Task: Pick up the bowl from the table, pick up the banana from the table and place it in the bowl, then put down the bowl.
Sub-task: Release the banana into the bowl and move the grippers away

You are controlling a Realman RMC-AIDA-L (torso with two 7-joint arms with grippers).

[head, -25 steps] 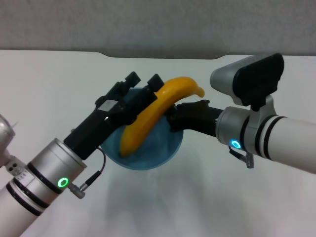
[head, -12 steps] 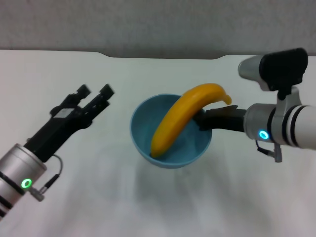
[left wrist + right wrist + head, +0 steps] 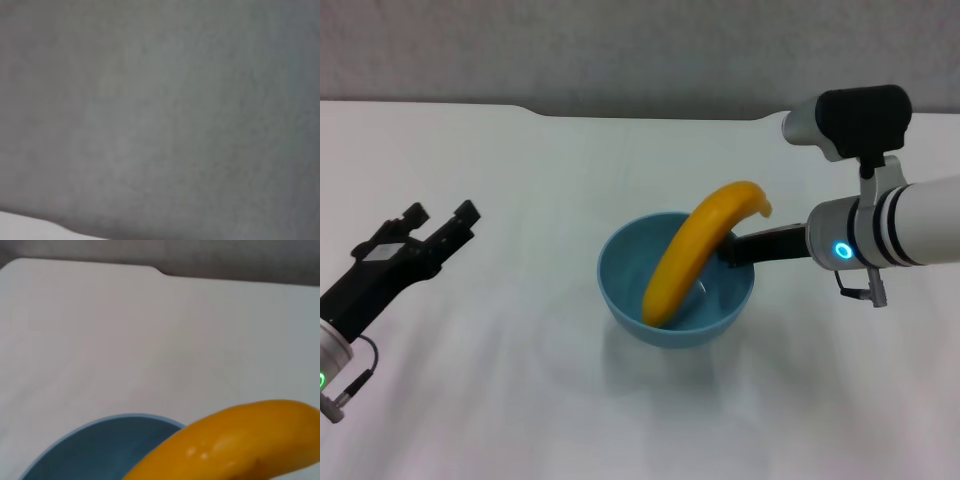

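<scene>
Jaws: left gripper (image 3: 440, 222) spread wide, empty, raised at the left. Right gripper (image 3: 728, 250) clamps the light-blue bowl (image 3: 625, 290) by its right rim over the tabletop (image 3: 520, 400). Banana (image 3: 695, 260) leans over that rim; a tilted set-down could roll it out.

Glossy smooth bowl (image 3: 676, 300), shiny banana (image 3: 692, 256), matt table (image 3: 540, 200).

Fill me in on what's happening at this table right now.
The banana lies in the light-blue bowl, its upper end sticking out over the rim. The right gripper is at the bowl's rim on the robot's right side, apparently holding it. The left gripper is off to the left, fingers open and empty, above the white table.
</scene>
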